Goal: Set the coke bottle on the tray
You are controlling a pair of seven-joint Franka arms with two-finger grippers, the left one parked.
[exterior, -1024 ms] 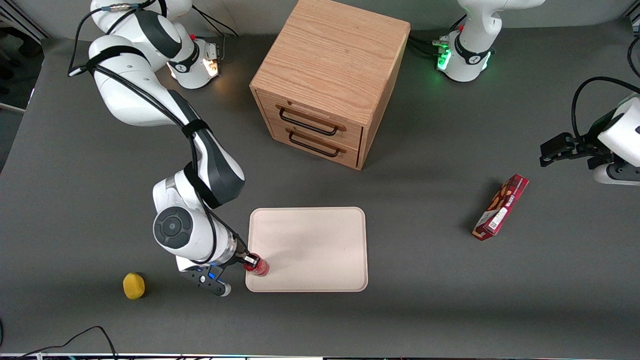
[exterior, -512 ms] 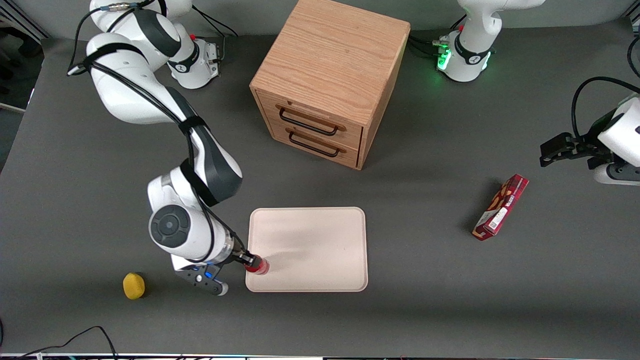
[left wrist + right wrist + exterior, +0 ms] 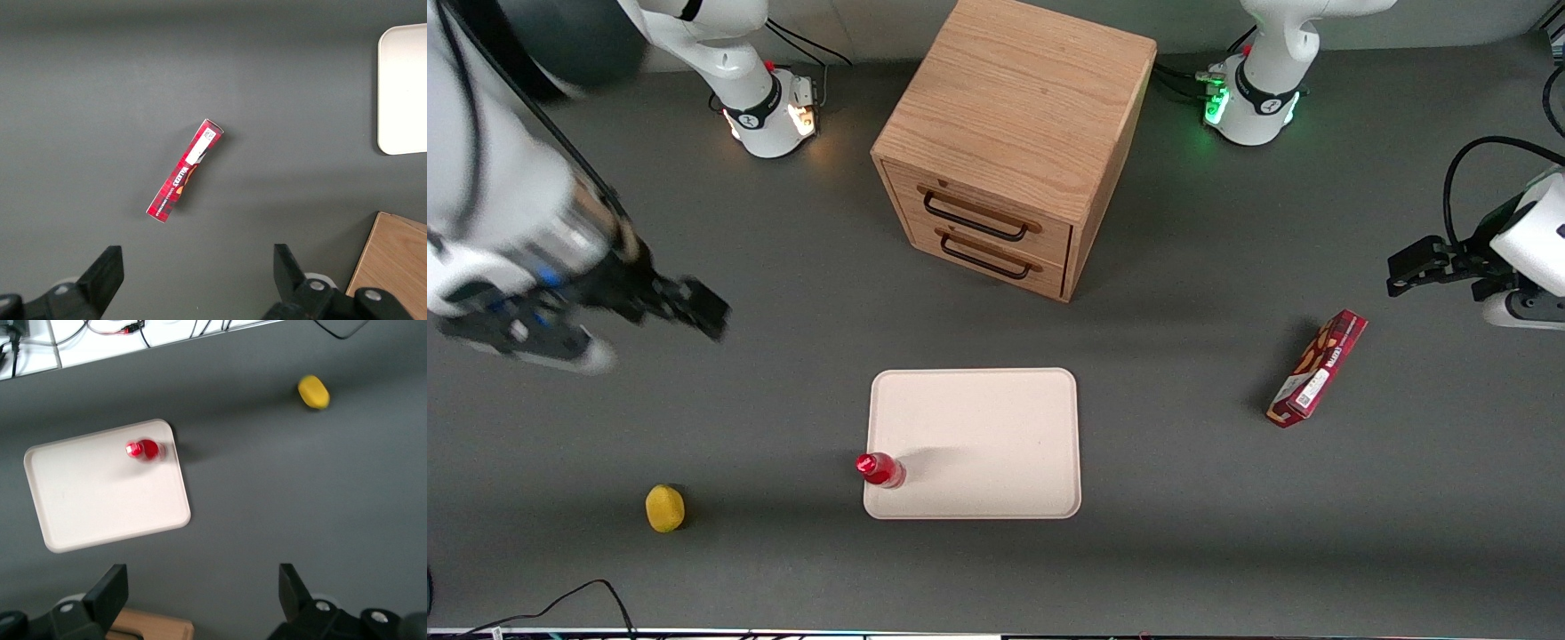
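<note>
The coke bottle, small and red with a red cap, stands upright on the cream-white tray, just inside the tray corner nearest the front camera on the working arm's side. My gripper is open and holds nothing. It hangs high above the bare table, well away from the bottle toward the working arm's end and farther from the front camera. An edge of the tray also shows in the left wrist view.
A wooden two-drawer cabinet stands farther from the front camera than the tray. A yellow round object lies toward the working arm's end. A long red snack box lies toward the parked arm's end.
My gripper let go of the coke bottle, opened, and rose away toward the working arm's end. The bottle stays upright on the tray where it was.
</note>
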